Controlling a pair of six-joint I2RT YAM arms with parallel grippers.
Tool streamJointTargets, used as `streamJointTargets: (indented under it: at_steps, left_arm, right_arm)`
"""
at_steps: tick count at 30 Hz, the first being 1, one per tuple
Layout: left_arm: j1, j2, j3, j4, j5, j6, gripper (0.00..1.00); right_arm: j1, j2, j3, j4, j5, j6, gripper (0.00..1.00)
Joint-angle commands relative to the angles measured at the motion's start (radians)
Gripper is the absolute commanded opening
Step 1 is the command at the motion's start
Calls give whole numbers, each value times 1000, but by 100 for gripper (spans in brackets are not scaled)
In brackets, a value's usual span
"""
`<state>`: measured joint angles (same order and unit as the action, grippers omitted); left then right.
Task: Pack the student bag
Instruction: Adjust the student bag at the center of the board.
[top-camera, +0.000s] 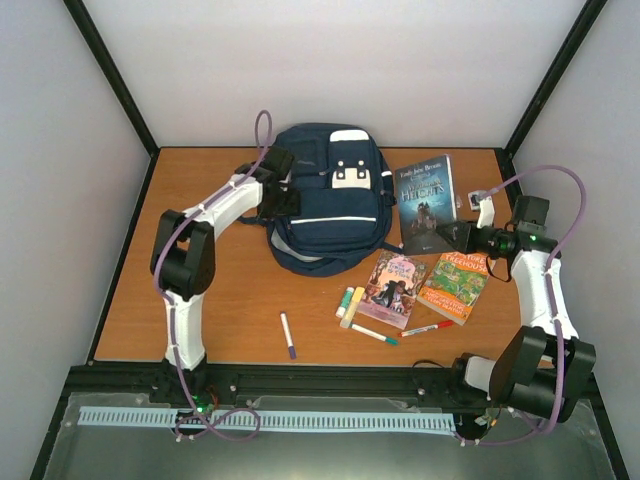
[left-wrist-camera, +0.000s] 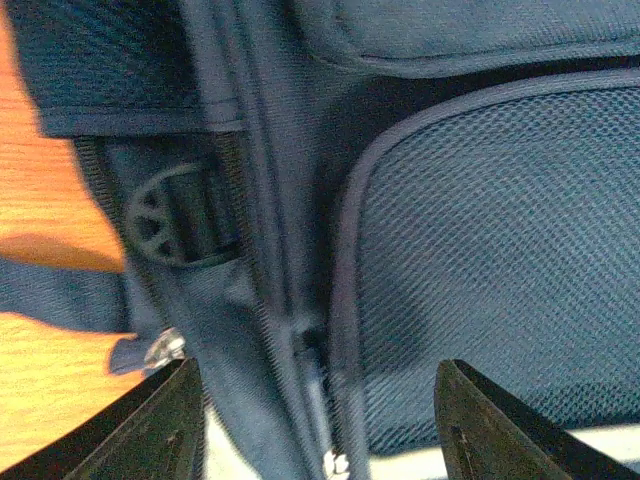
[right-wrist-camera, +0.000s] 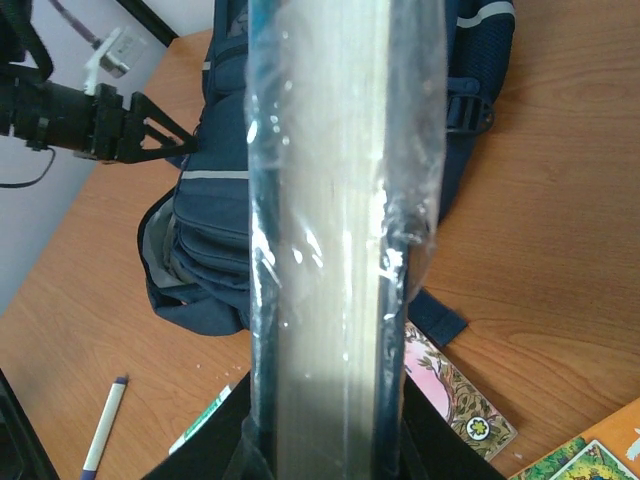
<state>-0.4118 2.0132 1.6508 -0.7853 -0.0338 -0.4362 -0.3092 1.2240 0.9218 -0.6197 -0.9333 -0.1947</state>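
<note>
The left arm (top-camera: 225, 200) and the right arm (top-camera: 545, 290) are built of white links joined by bulky black joint housings (top-camera: 183, 262). A lavender cable (top-camera: 262, 130) is run in loops along each arm. Black, wedge-shaped fingers (left-wrist-camera: 160, 430) are fitted, and small round marks are seen on their inner faces.

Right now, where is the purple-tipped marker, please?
In the top view, the purple-tipped marker lies alone on the table, on the student bag's near side, left of the yellow highlighter.
</note>
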Motion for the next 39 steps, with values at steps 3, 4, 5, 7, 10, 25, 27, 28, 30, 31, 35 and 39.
streamJointTargets:
  at_steps: [3,4,5,7,10,25,27,28,30,31,35,39]
  left_arm:
    - [11,102,98,4,135,-51,65]
    - [16,116,107,5,141,-57,65]
    - [18,133,116,6,141,-64,64]
    - [22,149,128,10,137,-76,63]
    - [24,158,135,16,149,-91,42]
    - [87,-311,-339,232,-25,-409,1]
    - [87,-361,-417,266,-30,-454,1]
    - [87,-375,-442,274,-26,-469,1]
    - [87,-377,-458,261,-24,-469,1]
    - [87,-372,-456,243,-32,-460,1]
    - [87,-388,-444,170,-97,-417,34]
    - [82,-420,-396,121,-109,-338,55]
  right_arm:
    - [-13,9,11,83,-107,-24,3]
    - [-14,12,12,81,-108,-25,3]
    - [-14,15,12,80,-108,-25,3]
    - [-15,17,12,80,-111,-25,3]
    - [-16,15,10,80,-111,-25,3]
    - [-21,32,16,76,-118,-32,3]
    - [-21,34,14,77,-119,-34,3]
    - [-21,36,14,77,-120,-34,3]
    - [-21,39,15,75,-122,-35,3]
    - [-21,40,17,77,-124,-33,3]
    - [-22,30,14,74,-123,-36,3]
    - [-23,26,15,76,-124,-36,3]
